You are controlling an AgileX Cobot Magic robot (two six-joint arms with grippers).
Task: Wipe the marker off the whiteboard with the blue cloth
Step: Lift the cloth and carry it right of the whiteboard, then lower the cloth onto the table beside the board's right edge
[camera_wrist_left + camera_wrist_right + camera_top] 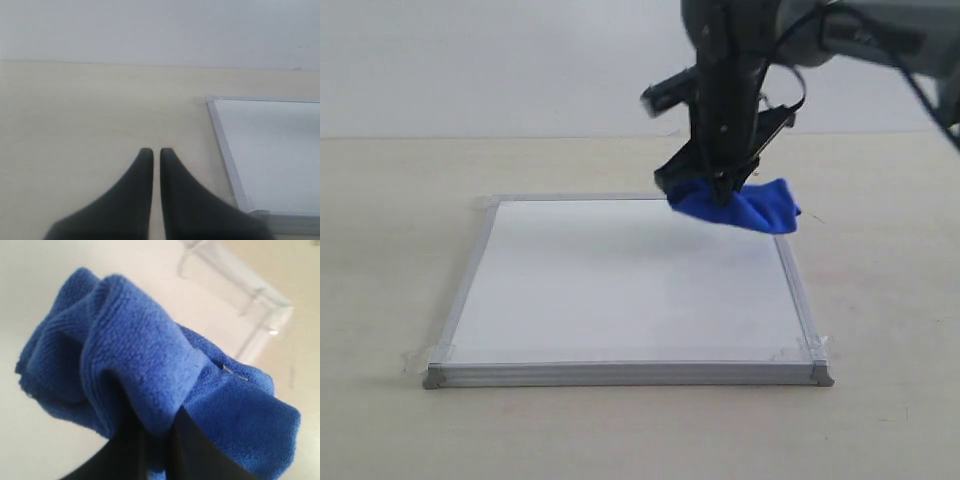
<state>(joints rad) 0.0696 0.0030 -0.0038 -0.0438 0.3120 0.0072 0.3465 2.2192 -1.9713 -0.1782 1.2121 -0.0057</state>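
The blue cloth [735, 207] is clamped in the right end effector [725, 180] at the far right corner of the whiteboard [620, 290]. Its lowest folds do not touch the surface. It looks soft, light and limp, a plush microfibre that should bunch and drag rather than slide, so the present pinch through the middle of the wad seems a sound hold, leaving loose folds below to do the wiping. In the exterior view the bundle's long axis runs roughly along the board's far edge, its free tail pointing right, past the frame. The board lies flat on the desk [880, 330]; no red marker line is discernible on it. The left end effector [156, 152] hangs beside the board, fingers nearly together, empty.
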